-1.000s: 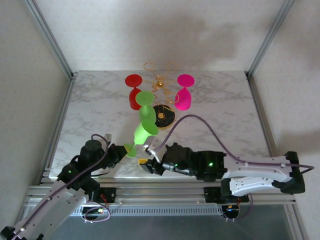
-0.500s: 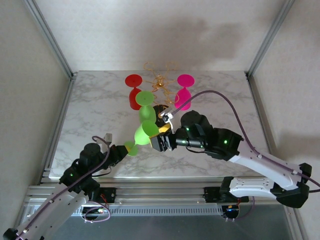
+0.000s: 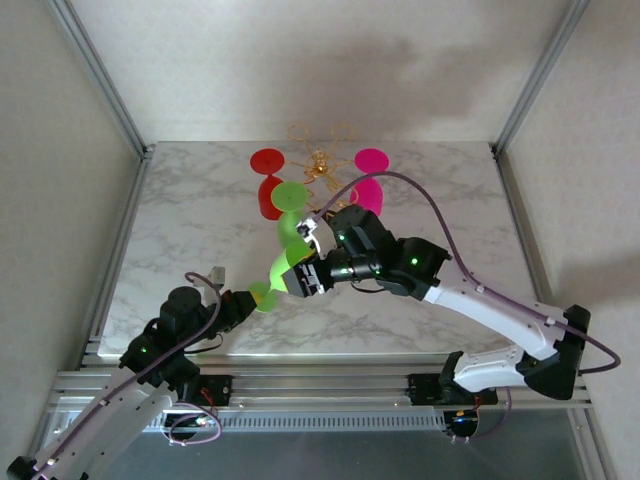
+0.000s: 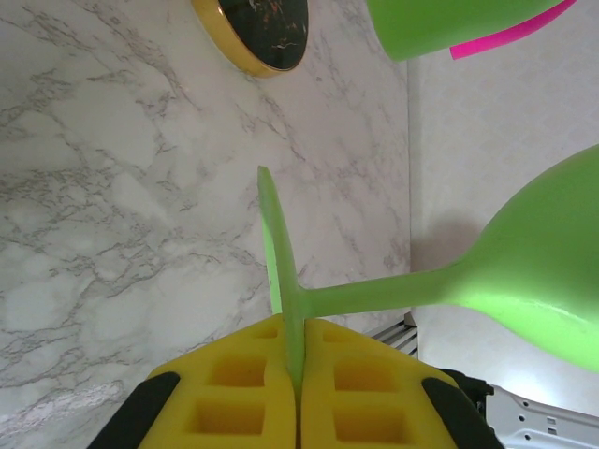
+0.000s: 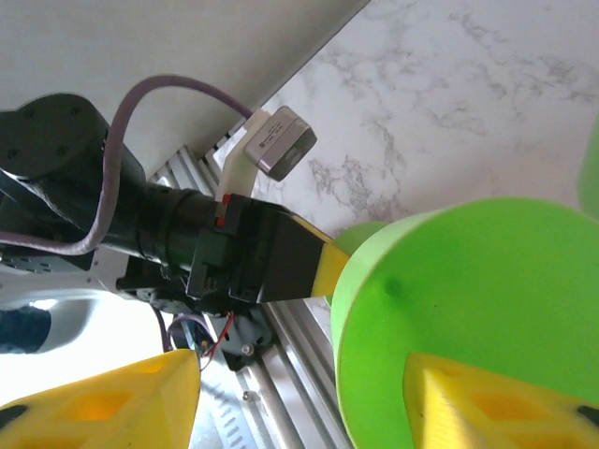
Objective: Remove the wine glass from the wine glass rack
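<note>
A green wine glass (image 3: 284,268) lies tilted in the air over the table's front left, clear of the rack. My left gripper (image 3: 245,300) is shut on its round foot (image 4: 277,245); the stem (image 4: 374,296) runs right to the bowl (image 4: 547,271). My right gripper (image 3: 300,276) sits at that bowl, open. In the right wrist view one yellow finger (image 5: 487,412) lies across the bowl's mouth (image 5: 468,309) and the other finger (image 5: 103,402) stands well off to the left. The gold wire wine glass rack (image 3: 318,162) stands at the back with a second green glass (image 3: 291,212) hanging from it.
A red glass (image 3: 268,185) and a pink glass (image 3: 368,180) hang on the rack's left and right arms. The rack's black-and-gold base (image 4: 255,33) lies just beyond the held glass. Metal rails (image 3: 320,385) run along the table's front edge, and frame posts stand at the back corners.
My right arm has swung up from the front edge toward the rack, and its gripper now sits at the held glass's bowl. The left gripper and the glass have barely moved.
</note>
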